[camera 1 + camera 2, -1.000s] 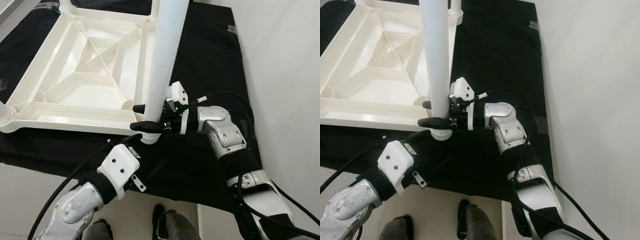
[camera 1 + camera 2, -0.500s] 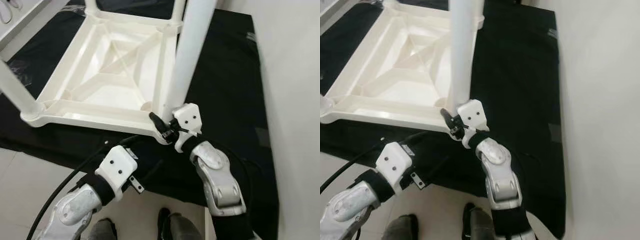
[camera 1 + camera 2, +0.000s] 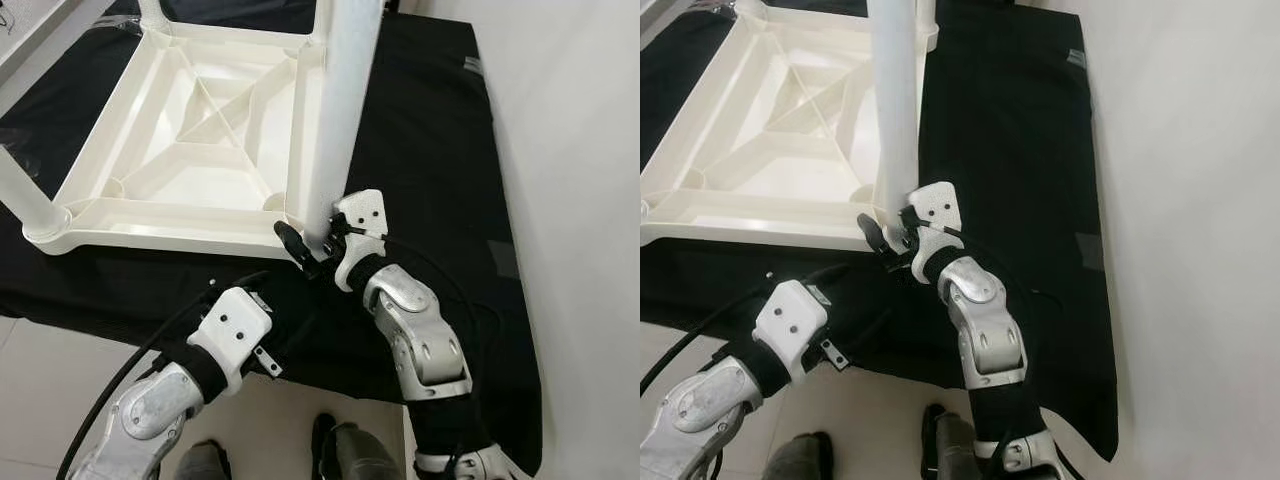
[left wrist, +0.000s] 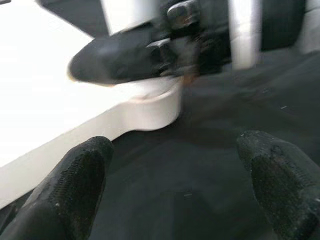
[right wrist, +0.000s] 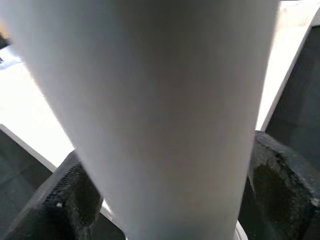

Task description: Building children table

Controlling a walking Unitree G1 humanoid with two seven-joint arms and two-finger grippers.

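The white children's table top (image 3: 150, 175) lies upside down on a black cloth (image 3: 430, 130). A white table leg (image 3: 338, 120) stands upright in its near right corner socket. My right gripper (image 3: 312, 243) is shut on the base of this leg, and in the right wrist view the leg (image 5: 150, 100) sits between both black fingers (image 5: 70, 200). My left arm's wrist (image 3: 233, 335) hovers just in front of that corner. The left gripper (image 4: 180, 165) is open and low over the cloth, facing the table corner (image 4: 150, 110), holding nothing.
Three more legs stand in the table's near left, far left and far right corners. The cloth's near edge (image 3: 120, 330) gives way to pale tile floor. A light wall or floor (image 3: 570, 150) borders the cloth on the right. My feet (image 3: 340, 450) are at the bottom.
My right arm has swung around the leg: the forearm came in from the right, and now rises from below. The grip stayed at the leg's base. The left arm has hardly moved.
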